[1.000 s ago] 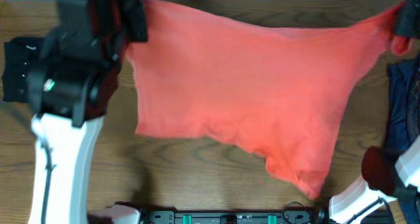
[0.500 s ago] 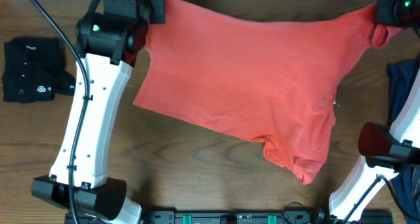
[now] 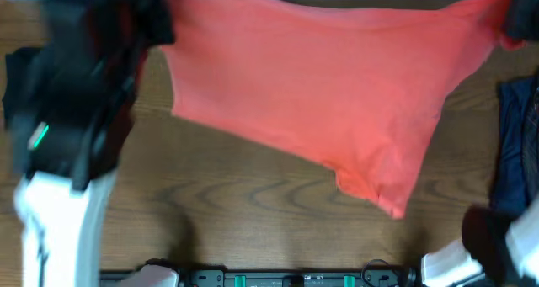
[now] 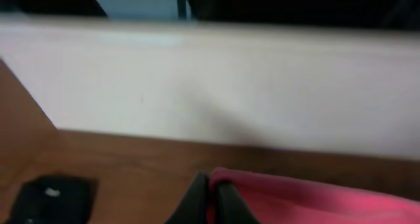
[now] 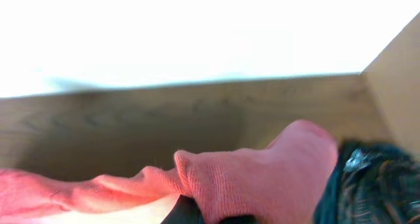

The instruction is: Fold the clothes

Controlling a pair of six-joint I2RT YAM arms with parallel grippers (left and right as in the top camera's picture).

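Versus half a second ago: the left arm (image 3: 67,110) is now a blurred mass over most of the black shirt (image 4: 52,198), probably lifted toward the camera. The coral-red T-shirt (image 3: 312,85) has its top edge higher in the overhead view.

Left gripper (image 4: 211,194) is clenched on one top corner and right gripper (image 5: 210,219) on the other, with the shirt stretched between them over the table (image 3: 253,228).

The table is wood-grain. A dark blue garment (image 3: 518,144) lies at its right edge, and a pale wall (image 4: 210,86) stands behind.
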